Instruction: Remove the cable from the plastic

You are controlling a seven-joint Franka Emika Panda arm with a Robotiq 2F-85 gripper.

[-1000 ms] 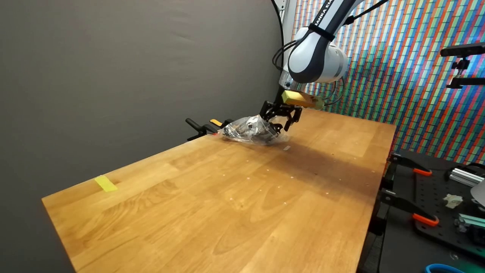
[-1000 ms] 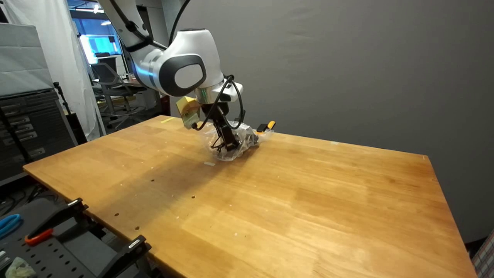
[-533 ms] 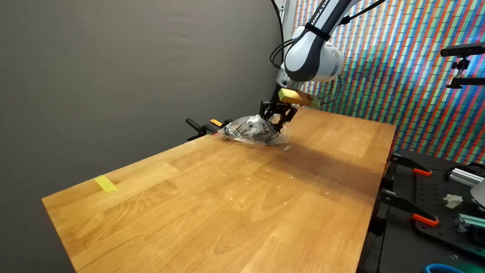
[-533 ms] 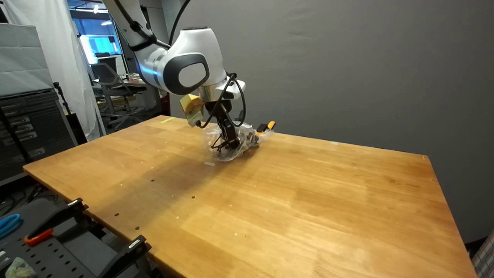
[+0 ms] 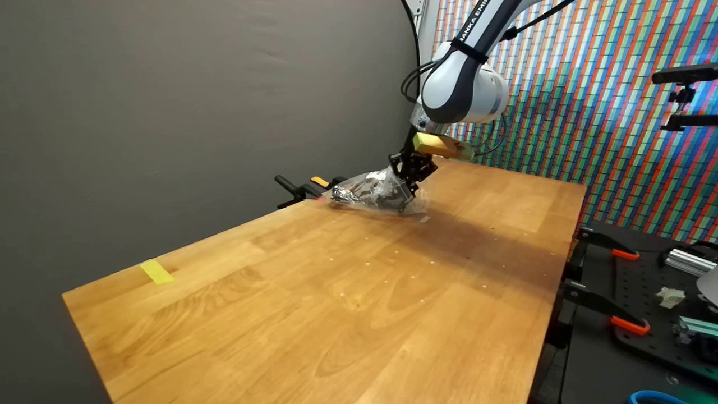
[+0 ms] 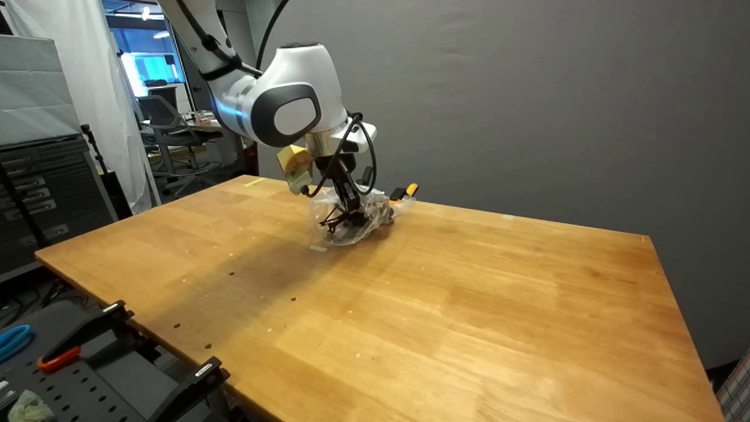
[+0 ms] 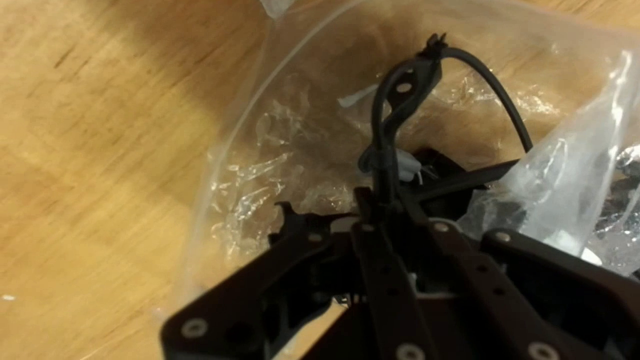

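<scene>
The clear plastic bag (image 5: 364,193) lies crumpled near the table's edge in both exterior views, with dark contents inside. In the wrist view its filmy plastic (image 7: 570,185) spreads around and under a black cable (image 7: 384,175), which is looped and bundled. My gripper (image 7: 387,200) has its fingers drawn together around the cable's bundled stretch, the loop sticking out beyond the tips. In an exterior view the gripper (image 6: 343,225) reaches down at the bag. Whether some film is pinched too cannot be told; the jaws are dark there.
A black clamp with a yellow-orange handle (image 6: 412,189) grips the table edge just beside the bag. Yellow tape (image 5: 157,271) sticks near a table corner. Clamps with orange pads (image 5: 631,324) line another edge beside a black perforated board (image 5: 634,292).
The jaws have come together from wide apart, onto the cable. The arm has shifted slightly toward the bag, which has hardly moved.
</scene>
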